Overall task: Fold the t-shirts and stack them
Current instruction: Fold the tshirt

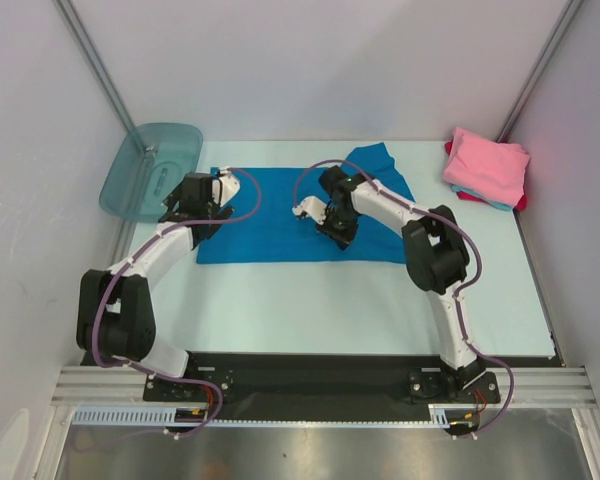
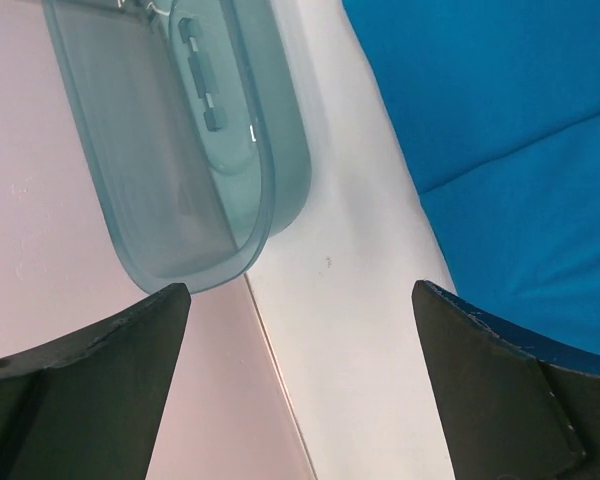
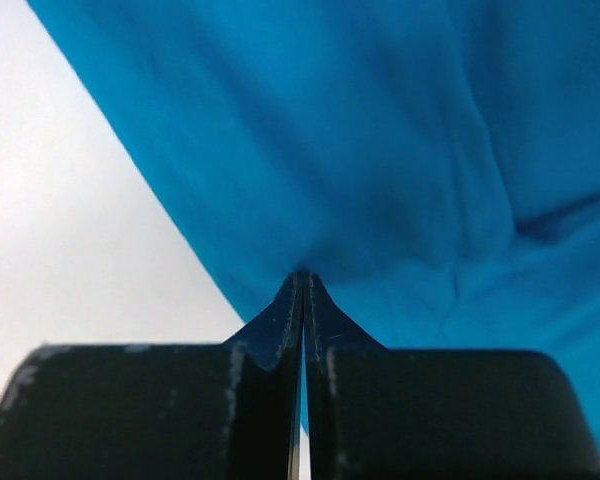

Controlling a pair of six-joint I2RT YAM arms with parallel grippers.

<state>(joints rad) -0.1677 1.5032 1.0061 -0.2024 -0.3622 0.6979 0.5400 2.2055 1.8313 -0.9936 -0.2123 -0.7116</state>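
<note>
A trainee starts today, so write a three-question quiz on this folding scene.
1. Fill in: the stack at the table's far right corner has a ____ t-shirt on top.
2. True or false: the left gripper is open and holds nothing.
3. Pick one: the right gripper is shut on A) the blue t-shirt; B) the stack; C) nothing.

Key: 1 pink; 2 true; 3 C.
</note>
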